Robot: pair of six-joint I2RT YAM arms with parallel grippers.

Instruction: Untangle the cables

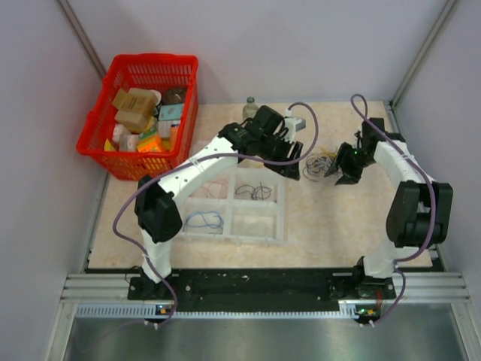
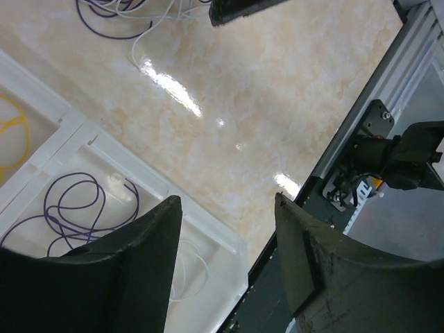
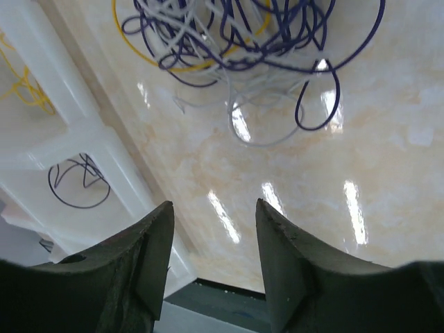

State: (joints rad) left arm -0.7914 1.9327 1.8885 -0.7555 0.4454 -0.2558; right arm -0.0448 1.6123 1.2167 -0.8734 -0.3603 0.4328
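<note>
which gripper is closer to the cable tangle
Right. The right gripper sits close beside the cables; the left gripper hovers by the tray edge, apparently farther off.

The cables [image 1: 319, 164] lie on the table [image 1: 331, 218], just right of a divided tray [image 1: 233, 238], between the left gripper [image 1: 294, 147] and the right gripper [image 1: 344, 174]. Separate loops [image 1: 204, 220] lie in the tray's compartments (at least three hold one). A basket [image 1: 154, 59] sits at the far left. A bottle [image 1: 250, 107] stands behind the tray.
</note>
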